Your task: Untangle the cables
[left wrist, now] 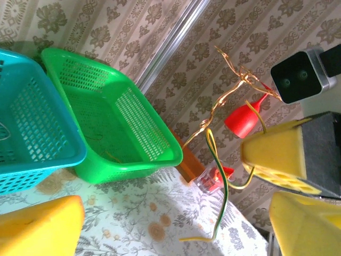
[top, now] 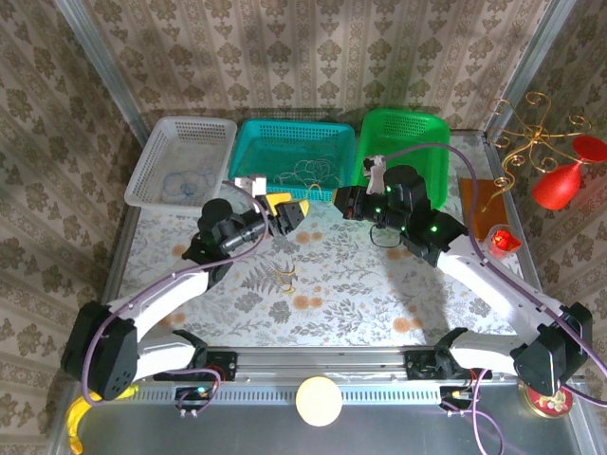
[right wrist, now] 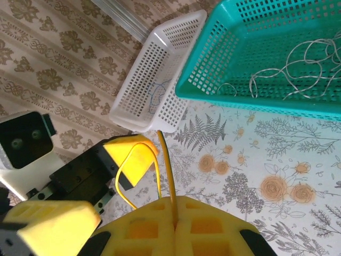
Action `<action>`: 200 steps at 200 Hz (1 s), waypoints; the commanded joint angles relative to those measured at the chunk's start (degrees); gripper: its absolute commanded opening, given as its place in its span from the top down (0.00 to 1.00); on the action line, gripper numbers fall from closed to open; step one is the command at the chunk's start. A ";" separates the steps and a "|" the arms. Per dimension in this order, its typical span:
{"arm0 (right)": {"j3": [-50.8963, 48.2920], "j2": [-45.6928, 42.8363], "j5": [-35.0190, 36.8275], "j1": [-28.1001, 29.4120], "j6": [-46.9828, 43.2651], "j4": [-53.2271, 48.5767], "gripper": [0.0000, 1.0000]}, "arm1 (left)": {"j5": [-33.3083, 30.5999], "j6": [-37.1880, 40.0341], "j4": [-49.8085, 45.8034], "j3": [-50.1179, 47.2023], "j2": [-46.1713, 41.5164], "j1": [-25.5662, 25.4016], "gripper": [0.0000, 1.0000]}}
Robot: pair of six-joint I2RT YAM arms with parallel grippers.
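Top view: beyond the left end effector (top: 289, 213), a white basket (top: 190, 123) is holding a blue wire (top: 185, 178) and a teal basket (top: 294, 123) is holding white wires (top: 313, 172). A green basket (top: 417, 128) is sitting behind the right end effector (top: 343, 201).

Left wrist view: the left end effector is gaping wide, and a yellowish wire (left wrist: 225, 184) is dangling ahead of it over the floral desk (left wrist: 149, 213).

Right wrist view: the right end effector is clamping that wire shut, with patterned wallpaper (right wrist: 48, 53) standing beyond.
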 commanded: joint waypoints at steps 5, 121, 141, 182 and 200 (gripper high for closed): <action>-0.99 -0.53 -2.05 -0.11 0.98 1.54 1.00 | 1.19 -1.80 6.30 3.39 3.33 -0.91 0.17; 1.32 0.84 -0.63 -6.81 0.03 1.89 1.00 | 2.32 -4.44 11.60 4.94 10.08 -0.48 1.00; 2.61 2.37 -0.29 -8.97 0.48 2.77 1.00 | 3.70 -4.68 11.09 6.71 10.97 1.04 1.00; 7.27 7.81 -2.98 -11.68 0.90 7.26 1.00 | 7.39 -6.44 11.50 12.82 15.15 4.21 0.84; 10.41 10.28 -3.39 -11.97 -0.84 6.80 1.00 | 8.36 -7.32 11.61 16.19 17.96 5.58 0.54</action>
